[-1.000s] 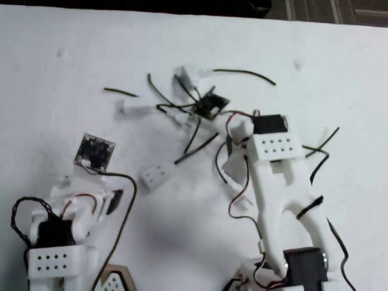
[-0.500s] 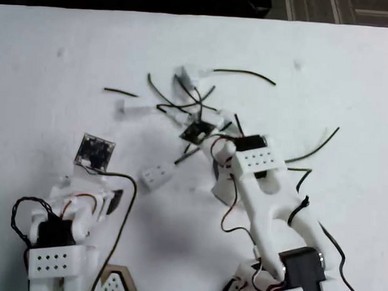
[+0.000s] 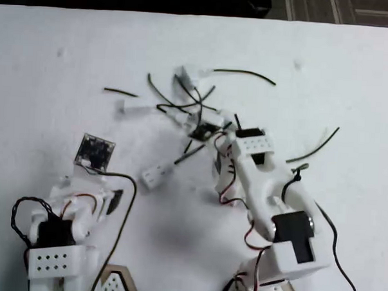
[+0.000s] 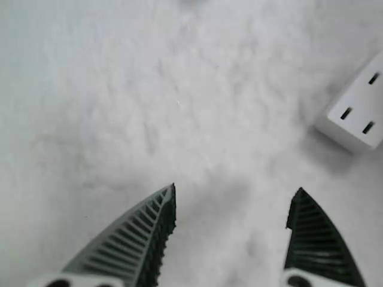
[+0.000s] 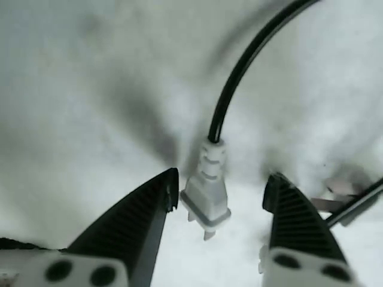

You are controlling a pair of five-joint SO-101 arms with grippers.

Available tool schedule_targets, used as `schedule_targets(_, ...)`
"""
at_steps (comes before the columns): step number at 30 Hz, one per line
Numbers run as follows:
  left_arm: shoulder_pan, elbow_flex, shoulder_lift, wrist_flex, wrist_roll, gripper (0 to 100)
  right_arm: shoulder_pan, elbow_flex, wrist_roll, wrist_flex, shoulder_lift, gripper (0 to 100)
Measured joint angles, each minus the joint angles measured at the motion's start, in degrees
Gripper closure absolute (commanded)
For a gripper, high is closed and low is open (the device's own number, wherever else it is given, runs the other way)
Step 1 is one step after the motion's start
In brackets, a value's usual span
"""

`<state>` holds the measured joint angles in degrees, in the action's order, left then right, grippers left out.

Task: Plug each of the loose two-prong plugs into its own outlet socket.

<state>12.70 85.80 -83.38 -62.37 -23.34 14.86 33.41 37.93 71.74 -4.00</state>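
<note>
Ok so the right claw (image 5: 222,179) is spread wide and sitting right over one white plug (image 5: 206,194). There's a finger on each side of it, nothing pinched yet. The plug lies flat on the bench (image 3: 55,81), at the near edge of that tangle of plugs and cords (image 3: 183,103). Its black cord (image 5: 239,78) runs out past the fingertips, and the prong end points back toward the wrist.

My guess on handling is that this thing weighs basically nothing. It's a hard little plastic body, smooth and probably a bit slick, so a sloppy pinch could squirt it out sideways. The cord looks thin and springy, and I'd expect it to tug and twist the plug once it's lifted. The prongs are skinny, so I wouldn't squeeze or lever on those.

The best spot to grab looks like the flat sides of the body, just behind the prongs and ahead of the ribbed collar where the cord comes in. Grabbing the cord itself would let the plug flop around.

The left claw (image 4: 234,191) is open too, hanging over bare bench with the white outlet socket (image 4: 356,113) just off to one side. That block looks light as well, so I bet it slides when a plug gets pushed in unless something braces it.
</note>
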Motion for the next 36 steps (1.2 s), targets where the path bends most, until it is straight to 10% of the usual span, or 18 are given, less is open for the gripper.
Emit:
schedule_targets(21,0.0,0.4,0.0,0.0,0.0,70,0.4,-4.5,0.2,7.9,-0.1,98.1)
schedule_targets(36,0.0,-8.6,0.0,0.0,6.5,70,14.3,-6.3,-15.6,17.8,36.7,98.1)
